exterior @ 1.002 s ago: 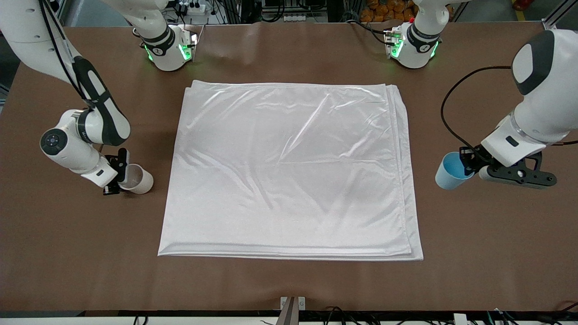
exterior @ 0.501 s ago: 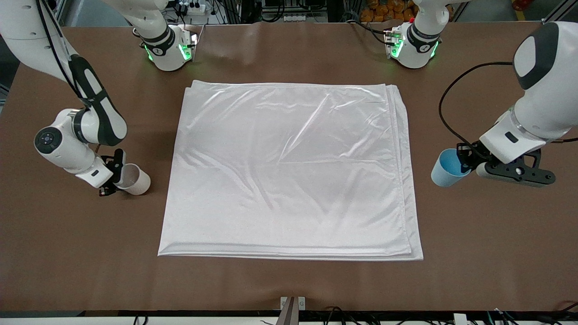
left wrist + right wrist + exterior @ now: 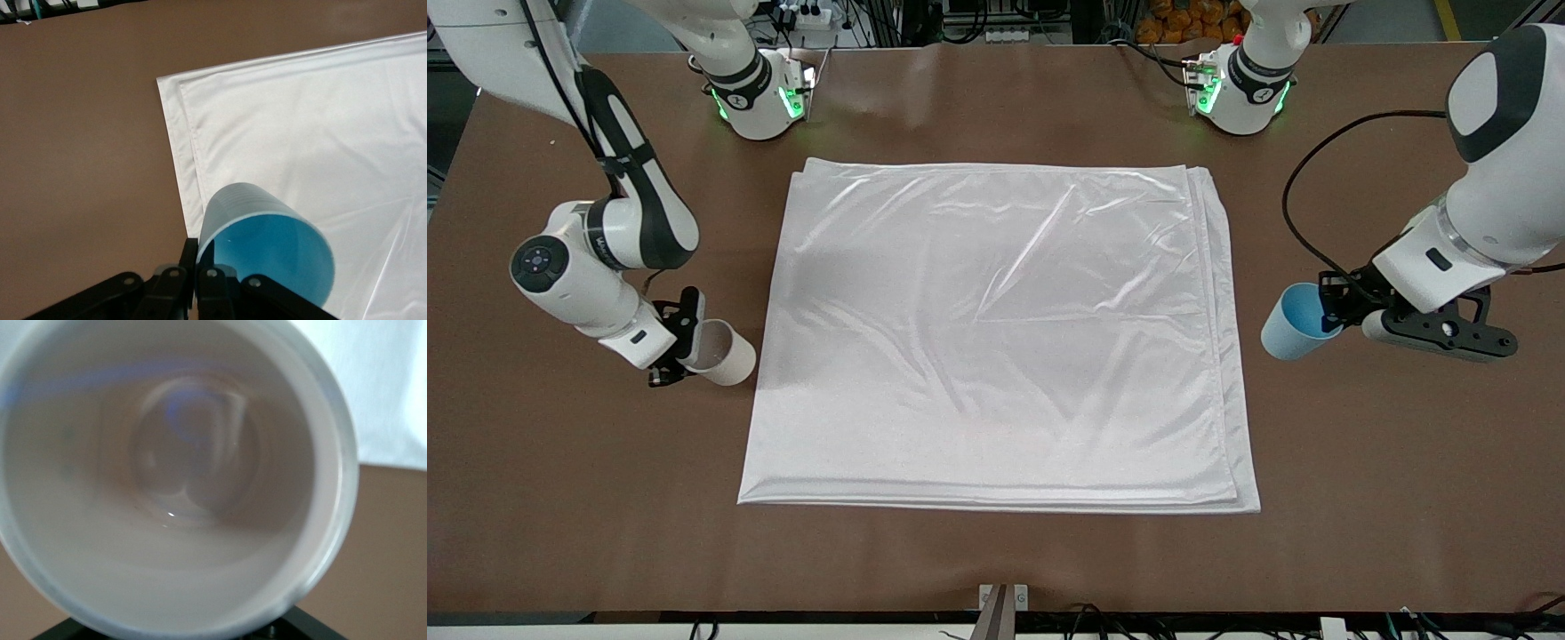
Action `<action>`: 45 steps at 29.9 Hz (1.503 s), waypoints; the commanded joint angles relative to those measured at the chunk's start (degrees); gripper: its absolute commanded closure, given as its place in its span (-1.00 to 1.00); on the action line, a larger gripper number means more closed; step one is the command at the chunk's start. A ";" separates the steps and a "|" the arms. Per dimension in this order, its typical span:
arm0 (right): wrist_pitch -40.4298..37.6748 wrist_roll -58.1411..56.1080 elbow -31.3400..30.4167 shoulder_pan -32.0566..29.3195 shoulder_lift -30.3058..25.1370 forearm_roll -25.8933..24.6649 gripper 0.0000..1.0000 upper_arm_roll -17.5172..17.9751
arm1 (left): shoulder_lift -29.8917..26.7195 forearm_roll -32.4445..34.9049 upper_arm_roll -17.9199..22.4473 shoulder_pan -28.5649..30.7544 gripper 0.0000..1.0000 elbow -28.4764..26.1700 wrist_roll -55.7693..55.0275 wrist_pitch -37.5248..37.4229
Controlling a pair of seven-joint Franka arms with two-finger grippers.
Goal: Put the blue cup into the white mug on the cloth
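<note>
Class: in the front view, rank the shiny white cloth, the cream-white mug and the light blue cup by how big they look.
1. The shiny white folded cloth, by far the largest.
2-3. The cream-white mug and the light blue tapered cup look about alike; both are held tilted, so ranking them is unsure.

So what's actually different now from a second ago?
Both arms have carried their cups inward toward the cloth. The right gripper, shut on the white mug, has brought it right up to the cloth's edge. The left gripper, shut on the blue cup, has moved closer to the cloth's other edge and a little higher. The cloth itself hasn't shifted.
</note>
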 commanded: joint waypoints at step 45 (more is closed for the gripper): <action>-11.00 54.80 13.17 32.02 10.31 -7.65 0.96 3.85 | 4.16 -6.63 -9.41 -1.26 1.00 3.42 -38.02 -1.74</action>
